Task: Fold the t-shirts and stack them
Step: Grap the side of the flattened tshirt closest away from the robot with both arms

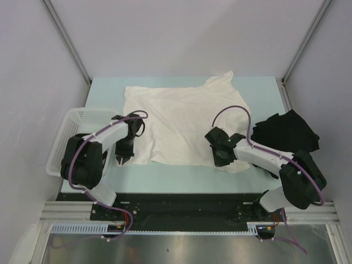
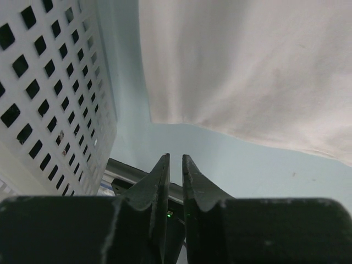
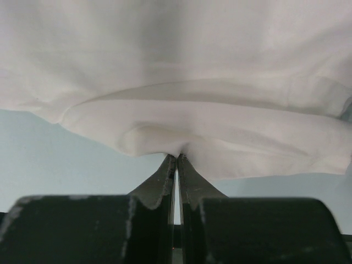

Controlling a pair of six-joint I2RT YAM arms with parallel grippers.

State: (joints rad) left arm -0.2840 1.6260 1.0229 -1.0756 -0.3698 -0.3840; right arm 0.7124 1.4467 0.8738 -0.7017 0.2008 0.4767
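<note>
Right end effector pinches cream t-shirt at lower-right hem; left end effector, slightly parted, empty, near the shirt's lower-left corner.

No writing can be read on the cream-white t-shirt or elsewhere.

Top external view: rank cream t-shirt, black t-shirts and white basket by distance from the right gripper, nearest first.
1. cream t-shirt, spread in the centre: its near hem is pinched in the right gripper.
2. black t-shirts, heaped on the right side, apart from the gripper.
3. white basket, at the far left side.
</note>
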